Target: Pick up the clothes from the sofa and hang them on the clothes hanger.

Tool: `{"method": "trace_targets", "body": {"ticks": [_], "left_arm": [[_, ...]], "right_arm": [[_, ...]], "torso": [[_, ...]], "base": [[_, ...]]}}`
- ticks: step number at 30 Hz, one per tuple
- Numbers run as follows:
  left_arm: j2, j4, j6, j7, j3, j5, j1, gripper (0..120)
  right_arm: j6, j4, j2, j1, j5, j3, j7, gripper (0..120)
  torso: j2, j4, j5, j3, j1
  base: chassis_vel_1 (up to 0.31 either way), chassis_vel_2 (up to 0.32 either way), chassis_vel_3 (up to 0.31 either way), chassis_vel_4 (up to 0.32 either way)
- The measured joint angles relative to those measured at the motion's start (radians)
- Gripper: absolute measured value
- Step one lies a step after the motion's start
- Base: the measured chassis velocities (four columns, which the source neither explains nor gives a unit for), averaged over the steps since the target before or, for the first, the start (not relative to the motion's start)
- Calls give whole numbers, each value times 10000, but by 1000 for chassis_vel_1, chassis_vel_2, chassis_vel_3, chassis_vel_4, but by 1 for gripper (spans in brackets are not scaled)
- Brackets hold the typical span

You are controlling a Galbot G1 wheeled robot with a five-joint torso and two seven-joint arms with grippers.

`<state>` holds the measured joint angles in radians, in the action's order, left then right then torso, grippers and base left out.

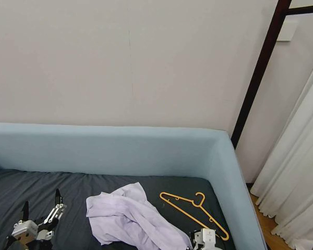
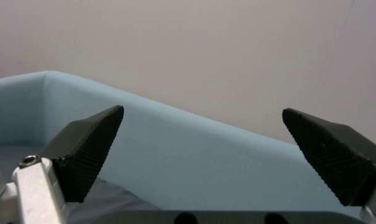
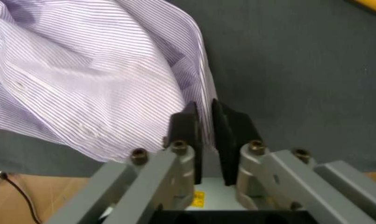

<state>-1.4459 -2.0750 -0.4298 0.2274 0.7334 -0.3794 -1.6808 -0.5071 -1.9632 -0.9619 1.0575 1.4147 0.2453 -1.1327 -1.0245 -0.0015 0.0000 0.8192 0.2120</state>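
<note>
Sofa (image 1: 120,148) upholstery spans the view, pale blue back above a dark seat. Far left, my left gripper (image 1: 41,202) hovers over bare seat, jaws spread wide and holding nothing; seen from its wrist, they face the backrest, not the cloth. To its right and well apart from it, the shirt (image 1: 128,216) lies crumpled on the seat. It is a lilac pinstripe heap whose long axis slants from its bulk at far left to a tail at near right. Just beside that tail the clothes hanger (image 1: 195,207) lies flat, orange, its bar slanting the same way and its hook on the far side. My right gripper (image 1: 205,240) sits at the seat's front edge, between the shirt's tail and the near end of the hanger. Its jaws are closing on the shirt's hem, with a thin fold between them. So the shirt stretches away from those jaws, leftward and toward the backrest, and the right arm is plainly nearer to both cloth and hanger. I judge this to be the grasp, with the lift not yet made. Farthest right, past the sofa's arm, a dark rack pole (image 1: 258,73) stands by the wall.
</note>
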Motion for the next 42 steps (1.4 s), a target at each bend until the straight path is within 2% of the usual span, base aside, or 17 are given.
{"method": "trace_targets", "body": {"ticks": [2, 12, 15, 17, 21, 22, 25, 26, 27, 29, 30, 31, 34, 35, 36, 40, 42], "left_arm": [[10, 0, -1, 0, -5, 0, 8, 100], [93, 41, -1, 4, -6, -34, 45, 100], [123, 52, -2, 8, -3, -59, 54, 100], [155, 66, -2, 13, 2, -83, 72, 100], [203, 66, 2, 11, -60, -88, 145, 100], [203, 66, 2, 11, -60, -88, 145, 100], [302, 58, 14, -1, -149, -111, 262, 100], [302, 58, 14, -1, -149, -111, 262, 100], [345, 59, 16, -8, -173, -148, 314, 100], [545, 86, 22, -16, -260, -487, 511, 100], [613, 85, 35, -18, -292, -644, 560, 100], [613, 85, 35, -18, -292, -644, 560, 100], [1012, -10, 121, -95, -490, -1567, 979, 100], [1074, -34, 108, -180, -548, -1705, 1074, 100], [1074, -34, 108, -180, -548, -1705, 1074, 100], [1502, -159, 64, -671, -781, -2520, 1446, 100], [1626, -162, 64, -799, -788, -2692, 1529, 100]], "right_arm": [[-43, -73, 54, 21, -4, 10, -28, 0], [-110, -249, 196, 57, -374, 120, 149, 0], [228, -305, 437, -57, -1645, 188, 941, 0], [676, -356, 770, -384, -2900, 143, 1920, 0], [1095, -395, 1404, -1453, -3612, -282, 3398, 0], [1095, -395, 1404, -1453, -3612, -282, 3398, 0], [1550, -174, 2098, -2647, -4139, -328, 5032, 0], [1550, -174, 2098, -2647, -4139, -328, 5032, 0], [1731, -59, 2312, -3049, -4302, -308, 5624, 0], [2681, 611, 2958, -4603, -4948, -51, 7871, 0], [2957, 864, 3066, -5111, -5059, 58, 8518, 0], [2957, 864, 3066, -5111, -5059, 58, 8518, 0], [4363, 2086, 2991, -8354, -4765, 890, 10824, 0], [4593, 2279, 2862, -8942, -4614, 1115, 11096, 0], [4593, 2279, 2862, -8942, -4614, 1115, 11096, 0], [5147, 2585, 2252, -11217, -3599, 2293, 11755, 0], [5212, 2582, 2153, -11484, -3453, 2460, 11808, 0]], "torso": [[0, 0, 0, 0, 0], [0, 0, 1, 0, 0], [0, -1, 2, 0, 0], [0, -1, 0, 0, 0], [0, 1, 2, 1, 0], [0, 1, 2, 1, 0], [0, 1, 1, 1, 0], [0, 1, 1, 1, 0], [1, 1, 2, 2, 0], [1, -2, 1, 2, 0], [1, -2, 1, 2, 0], [1, -2, 1, 2, 0], [1, 1, -5, 2, 0], [2, 0, -5, 2, 0], [2, 0, -5, 2, 0], [2, 1, -5, 2, 1], [2, 1, -6, 1, 1]], "base": [[0, 0, 0, 0], [0, 0, 0, 0], [0, 0, 0, 0], [0, 0, 0, 0], [0, 0, 0, 0], [0, 0, 0, 0], [0, 0, 0, 0], [0, 0, 0, 0], [0, 0, 0, 0], [0, 0, 0, 0], [0, 0, 0, 0], [0, 0, 0, 0], [0, 0, 0, 0], [0, 0, 0, 0], [0, 0, 0, 0], [0, 0, 0, 0], [0, 0, 0, 0]]}}
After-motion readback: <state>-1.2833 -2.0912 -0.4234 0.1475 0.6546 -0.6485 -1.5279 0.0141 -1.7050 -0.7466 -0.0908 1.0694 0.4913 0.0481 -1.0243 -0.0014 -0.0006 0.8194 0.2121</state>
